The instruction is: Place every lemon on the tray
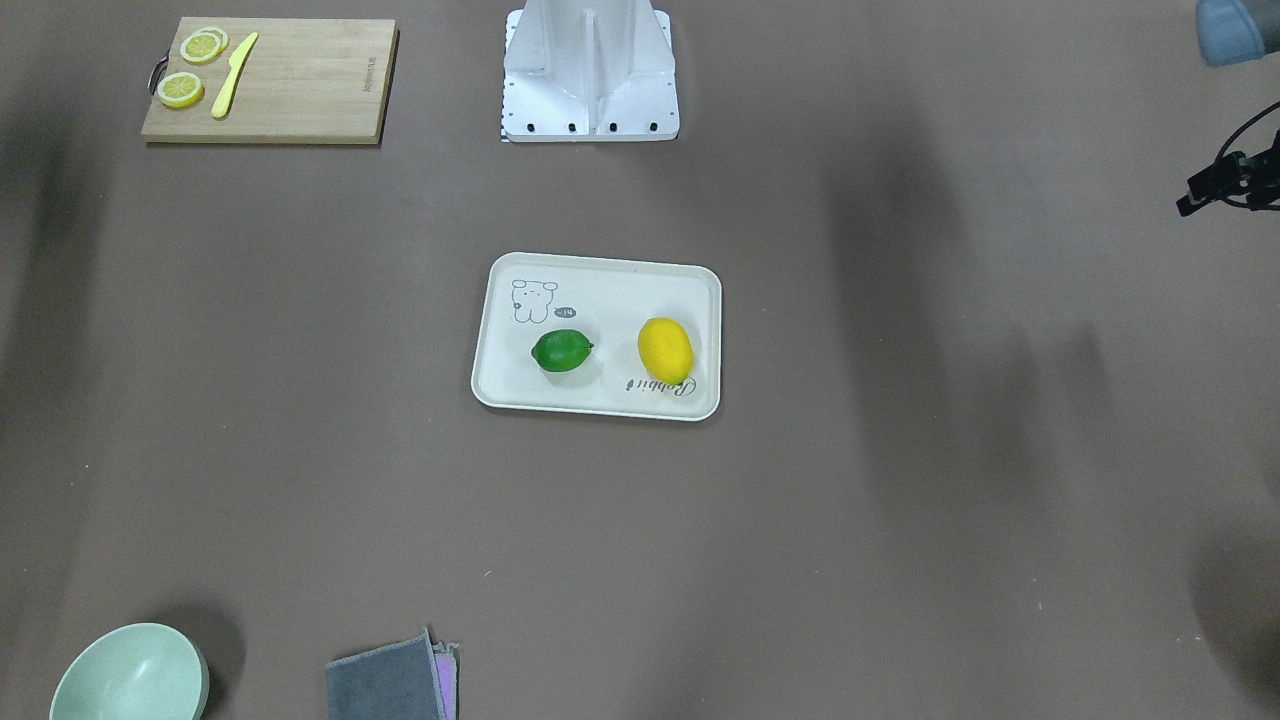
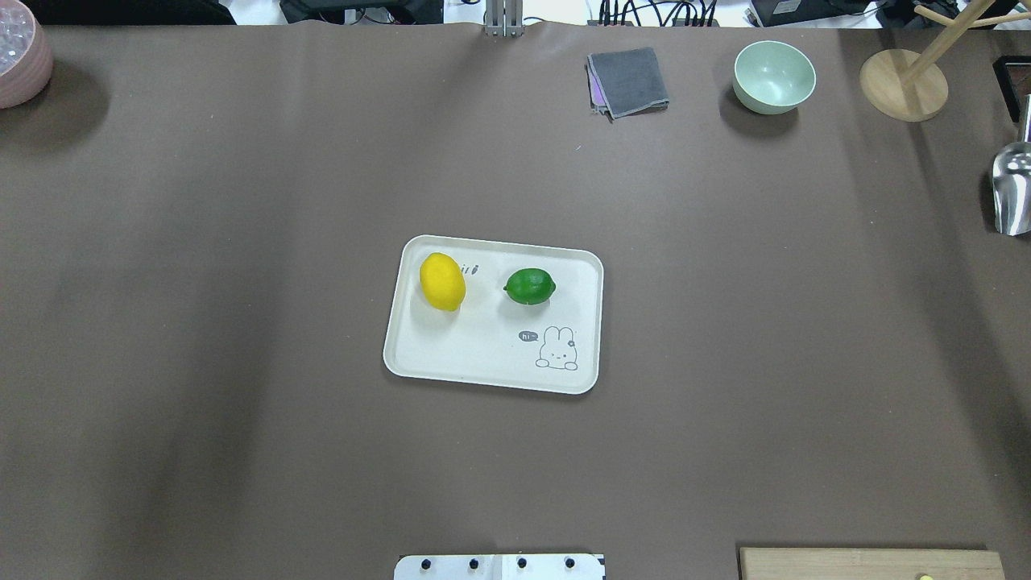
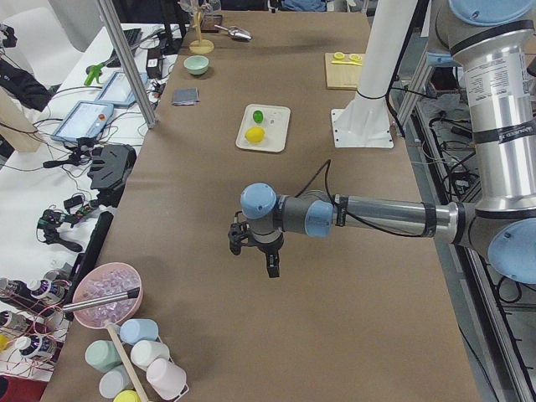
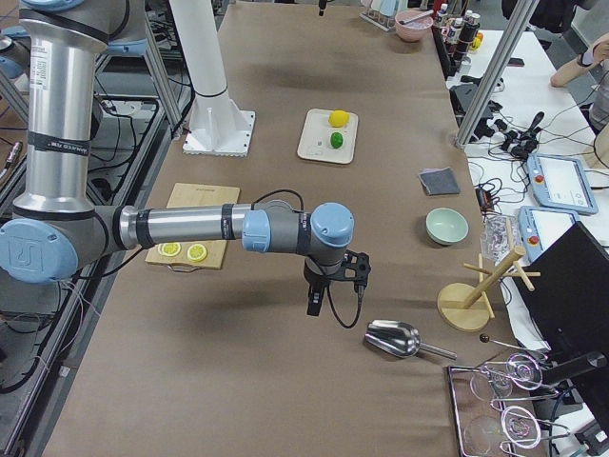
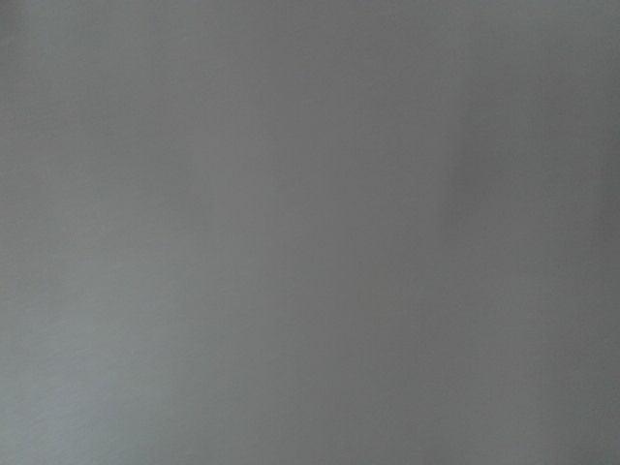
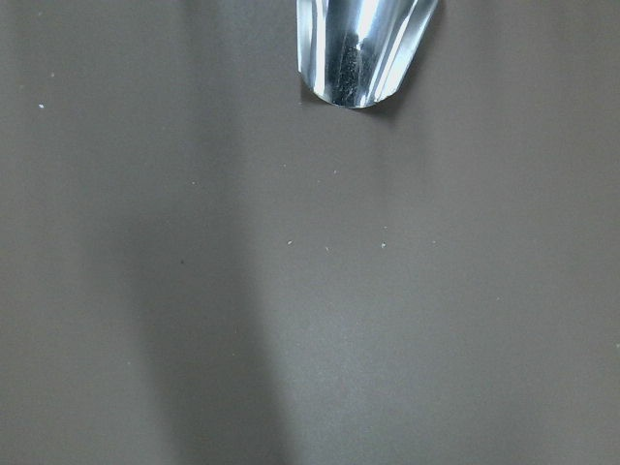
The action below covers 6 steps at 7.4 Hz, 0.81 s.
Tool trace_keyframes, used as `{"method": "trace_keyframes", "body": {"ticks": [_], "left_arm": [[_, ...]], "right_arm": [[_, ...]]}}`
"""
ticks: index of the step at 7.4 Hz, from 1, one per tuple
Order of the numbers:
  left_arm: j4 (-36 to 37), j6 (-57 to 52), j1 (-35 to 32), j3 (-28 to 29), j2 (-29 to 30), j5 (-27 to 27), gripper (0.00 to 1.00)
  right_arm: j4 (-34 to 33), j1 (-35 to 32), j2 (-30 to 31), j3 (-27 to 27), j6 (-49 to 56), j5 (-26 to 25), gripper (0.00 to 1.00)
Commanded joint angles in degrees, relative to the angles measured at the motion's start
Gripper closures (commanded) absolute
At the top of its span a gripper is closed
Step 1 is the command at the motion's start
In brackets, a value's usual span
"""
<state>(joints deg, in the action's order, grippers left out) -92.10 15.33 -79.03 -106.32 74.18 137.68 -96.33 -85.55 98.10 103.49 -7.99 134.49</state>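
The yellow lemon (image 1: 665,350) (image 2: 442,281) and the green lemon (image 1: 562,351) (image 2: 530,286) both lie on the cream-white tray (image 1: 600,285) (image 2: 467,354) at the table's middle, apart from each other. My left gripper (image 3: 254,251) shows in the exterior left view and at the right edge of the front view, hanging over bare table far from the tray; I cannot tell if it is open or shut. My right gripper (image 4: 333,290) shows only in the exterior right view, over bare table near a metal scoop (image 4: 392,338); I cannot tell its state. Neither wrist view shows fingers.
A wooden cutting board (image 1: 300,80) holds lemon slices and a yellow knife. A green bowl (image 2: 774,76), a grey cloth (image 2: 628,80), a wooden stand (image 2: 902,84), the scoop (image 2: 1011,189) and a pink bowl (image 2: 20,60) sit at the table's far edges.
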Motion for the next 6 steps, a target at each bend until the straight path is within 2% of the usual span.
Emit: {"method": "trace_keyframes", "body": {"ticks": [1,3,4,6], "left_arm": [[0.2,-8.2,-8.2,0.2,-5.7,3.0,0.02],[0.6,-16.1,-9.0,0.8,-4.9,1.3,0.02],[0.7,-17.3,-9.0,0.6,-4.8,-0.5,0.02],[4.0,-17.5,-9.0,0.9,-4.7,-0.2,0.02]], "right_arm": [[0.0,-0.1,0.3,0.3,0.0,-0.2,0.0],[0.0,-0.1,0.2,0.2,0.0,-0.3,0.0],[0.0,-0.1,0.1,0.2,0.0,-0.3,0.0],[0.0,-0.1,0.0,0.3,0.0,-0.3,0.0]]}}
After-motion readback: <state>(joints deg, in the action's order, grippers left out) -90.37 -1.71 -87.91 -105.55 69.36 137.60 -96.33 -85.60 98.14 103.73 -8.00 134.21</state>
